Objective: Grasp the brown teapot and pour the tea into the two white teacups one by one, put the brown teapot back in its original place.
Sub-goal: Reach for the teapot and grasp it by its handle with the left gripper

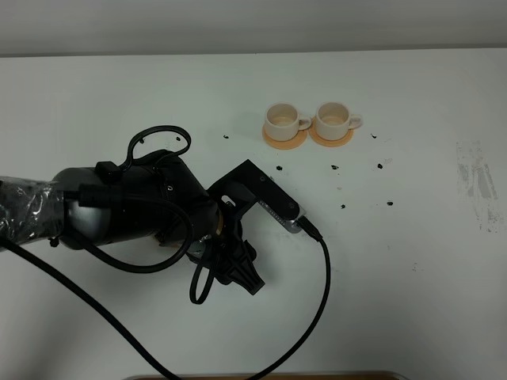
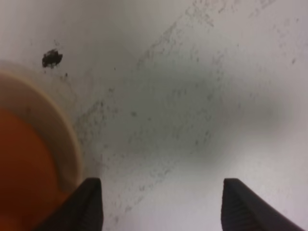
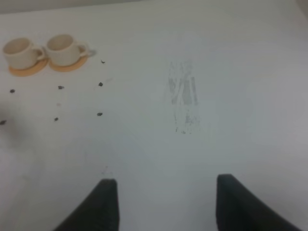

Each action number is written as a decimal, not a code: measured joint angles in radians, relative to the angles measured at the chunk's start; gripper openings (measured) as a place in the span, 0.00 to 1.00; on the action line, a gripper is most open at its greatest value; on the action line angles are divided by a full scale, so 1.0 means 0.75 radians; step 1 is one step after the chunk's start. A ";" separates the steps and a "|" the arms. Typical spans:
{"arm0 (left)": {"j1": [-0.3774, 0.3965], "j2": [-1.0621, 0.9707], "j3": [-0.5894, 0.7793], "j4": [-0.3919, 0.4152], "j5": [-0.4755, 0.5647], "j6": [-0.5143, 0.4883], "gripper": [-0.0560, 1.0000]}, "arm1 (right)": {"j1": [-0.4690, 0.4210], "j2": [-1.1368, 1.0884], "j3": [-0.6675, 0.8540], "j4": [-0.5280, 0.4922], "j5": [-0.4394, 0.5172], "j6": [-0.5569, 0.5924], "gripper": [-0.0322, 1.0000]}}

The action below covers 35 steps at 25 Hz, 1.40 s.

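Left arm (image 1: 119,210) fills the left side of the overhead view. Wrist view: brown teapot (image 2: 19,163) is a blurred, reddish-brown round mass sitting on the beige coaster (image 2: 65,134). Left end effector (image 2: 161,204) is released and empty, with one fingertip (image 2: 89,202) just beside that coaster's rim. Right end effector (image 3: 161,202) is released and empty. First white teacup (image 1: 283,119) and second white teacup (image 1: 333,117) are cream, handled, on orange coasters (image 1: 283,143), well apart from the beige coaster.

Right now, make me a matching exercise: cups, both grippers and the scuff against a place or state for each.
1 cups
2 left gripper
3 right gripper
4 scuff

A open, only bare table near
B grey, far right on table
C on orange coasters
D open, next to teapot

Pairs: 1-C, 2-D, 3-A, 4-B
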 joint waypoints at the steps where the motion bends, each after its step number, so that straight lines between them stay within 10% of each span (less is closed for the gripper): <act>1: 0.000 0.000 0.000 0.000 0.010 -0.002 0.58 | 0.000 0.000 0.000 0.000 0.000 0.000 0.49; 22: 0.041 -0.049 0.000 0.027 0.278 0.004 0.58 | 0.000 0.000 0.000 0.000 0.000 0.000 0.49; 35: 0.046 -0.050 0.000 -0.018 0.200 0.114 0.58 | 0.000 0.000 0.000 0.000 0.000 0.000 0.49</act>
